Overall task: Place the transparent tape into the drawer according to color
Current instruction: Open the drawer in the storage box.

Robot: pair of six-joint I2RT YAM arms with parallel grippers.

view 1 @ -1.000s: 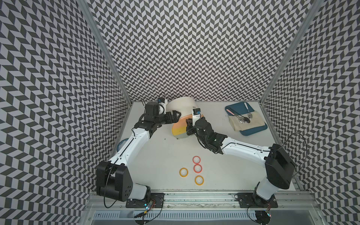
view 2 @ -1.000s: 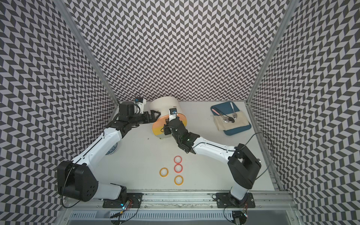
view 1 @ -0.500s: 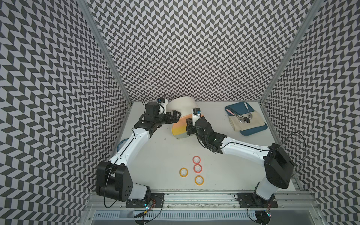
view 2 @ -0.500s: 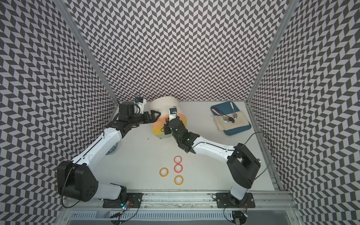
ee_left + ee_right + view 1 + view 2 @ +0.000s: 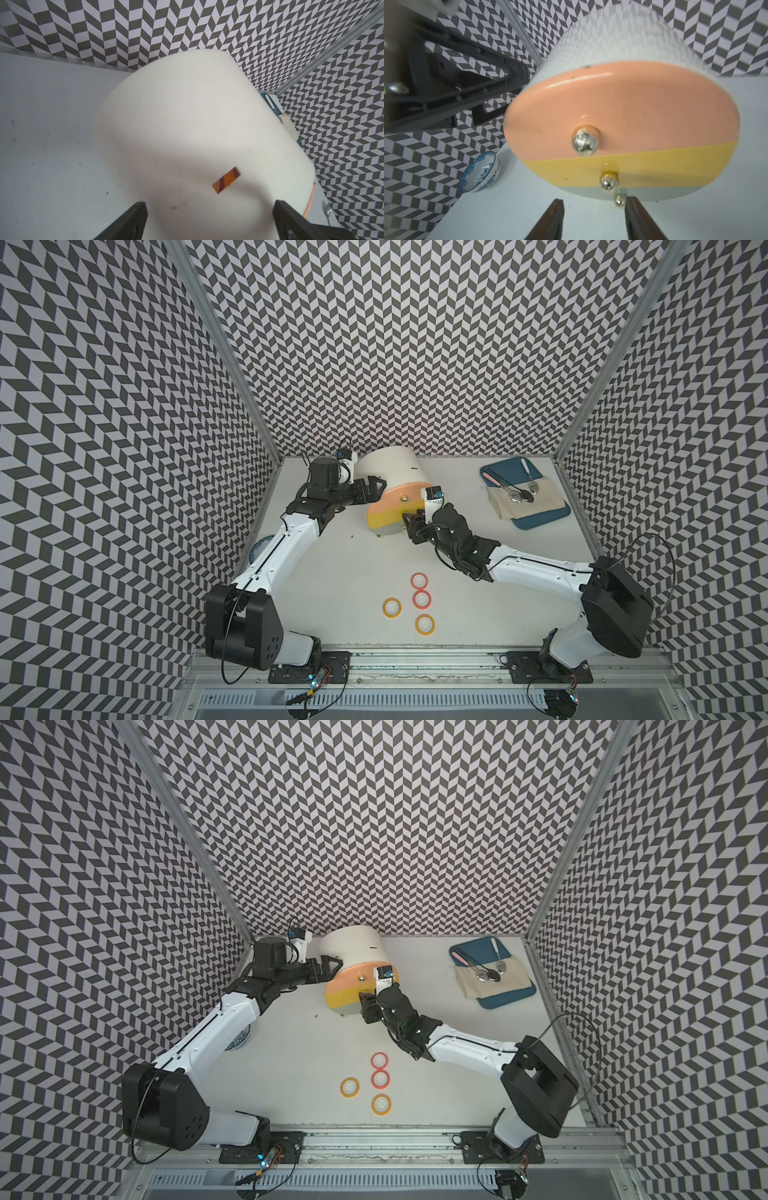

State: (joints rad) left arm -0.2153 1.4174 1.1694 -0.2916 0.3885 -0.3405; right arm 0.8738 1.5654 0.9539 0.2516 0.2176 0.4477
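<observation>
On the white tabletop point(image 5: 332, 564), at the far middle: cream round-topped cabinet point(image 5: 390, 470), front turned toward the near side, all three drawers seeming shut flush.

Left tool point(image 5: 374, 490) spread wide around the rounded top of the cabinet from the left. Holding nothing; cannot tell if touching the shell. Best used as a brace, so no sliding of the cabinet under a pull or a push.

Right tool point(image 5: 594, 217) low before the front, jaws about half apart, nothing between them held.

On the front, from top down: peach drawer point(image 5: 623, 99), yellow drawer point(image 5: 654, 166), grey-green drawer point(image 5: 581, 192).

Tape rolls flat in a close group at the near middle, well apart from the cabinet: two red-pink point(image 5: 419, 580) point(image 5: 421, 599), two yellow-orange point(image 5: 392, 607) point(image 5: 424, 624). No purple roll in view.

Smallest: metal knob point(image 5: 619, 200) of the grey-green drawer, just beside the inner face of one finger, not centred in the gap.

Probably work on this lowest knob, taking it or leaving it; cannot tell which. For taking: first shift sideways to centre the knob, then close and pull straight toward the near side, not upward. For leaving: back off straight and low, without catching the yellow drawer's knob just above.
</observation>
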